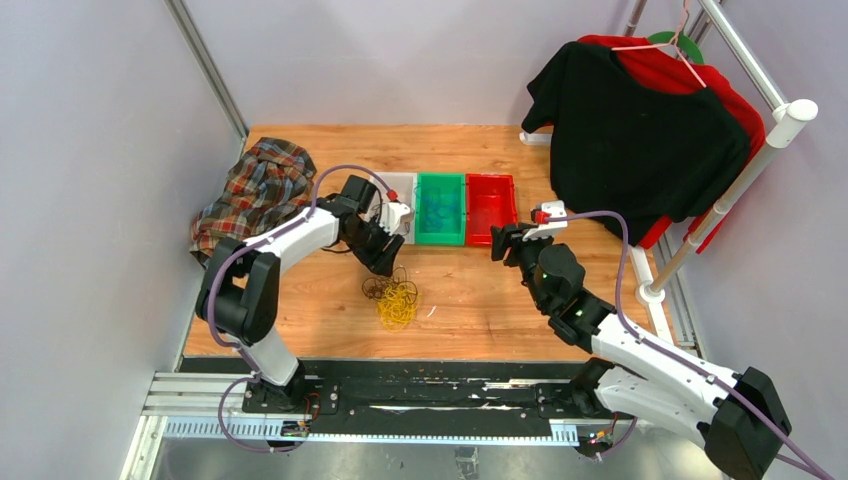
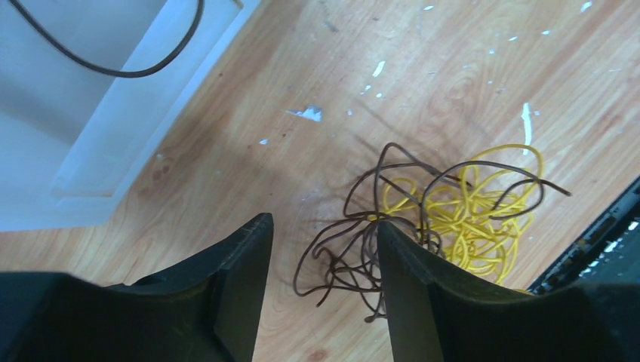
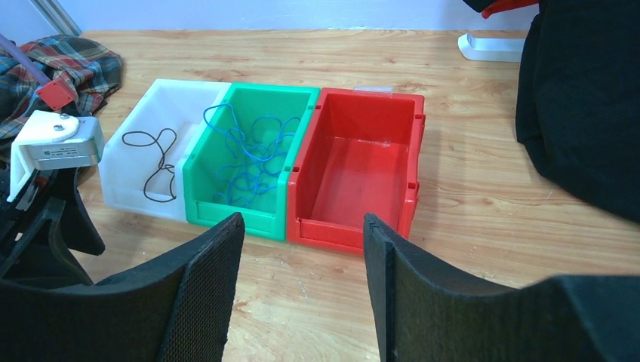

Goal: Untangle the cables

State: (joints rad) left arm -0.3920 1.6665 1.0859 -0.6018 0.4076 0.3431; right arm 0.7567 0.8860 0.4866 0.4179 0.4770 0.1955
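Left gripper hovers, jaws part-open and empty, the brown-and-yellow cables tangled on the counter at its three o'clock. It's lining up a pick, I'd say. Right gripper, jaws wide, empty, faces the colour bins at twelve, ready to sort.

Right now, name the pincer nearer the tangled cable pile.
Left. The left pincer hangs right at the cable pile; the right pincer sits far to its right, by the red bin.

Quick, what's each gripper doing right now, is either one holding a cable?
Left gripper: open, holding nothing, close to the tangled cables.
Right gripper: open, holding nothing.
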